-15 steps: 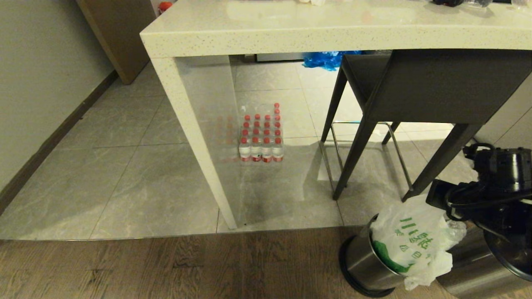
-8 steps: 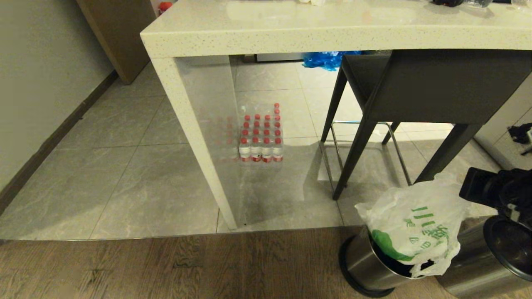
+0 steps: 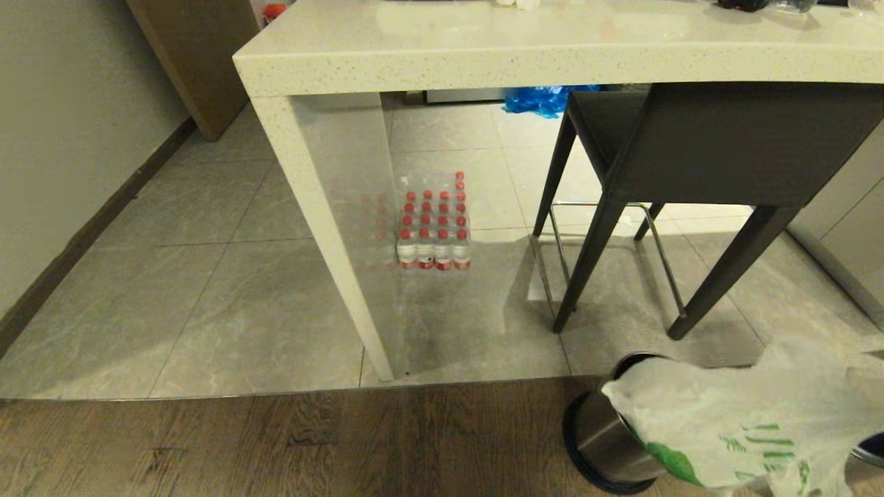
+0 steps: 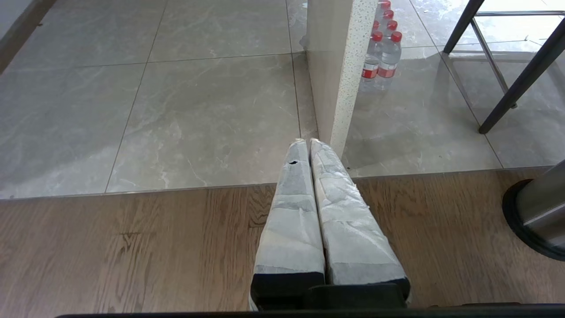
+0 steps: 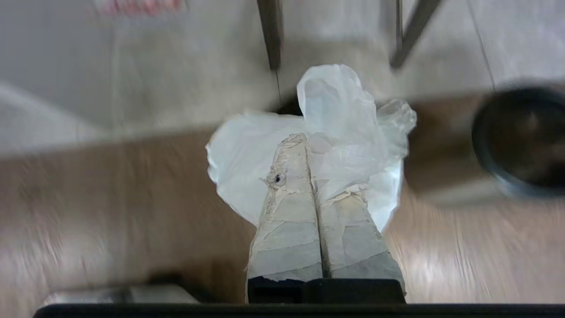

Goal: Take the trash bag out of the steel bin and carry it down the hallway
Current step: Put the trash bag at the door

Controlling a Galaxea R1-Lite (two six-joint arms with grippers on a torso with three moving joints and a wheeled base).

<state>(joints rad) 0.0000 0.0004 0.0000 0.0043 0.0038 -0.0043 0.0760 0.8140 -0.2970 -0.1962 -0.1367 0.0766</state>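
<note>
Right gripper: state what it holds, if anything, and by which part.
The right gripper is shut on the trash bag, pinching a bunched fold of its thin plastic near the top. The left gripper is shut and holds nothing.

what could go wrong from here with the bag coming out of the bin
The right gripper pinches only a thin fold of the trash bag, so the film may slip or tear. The bag drapes over the steel bin, which stands upright. A second bin stands close by and could be knocked.
</note>
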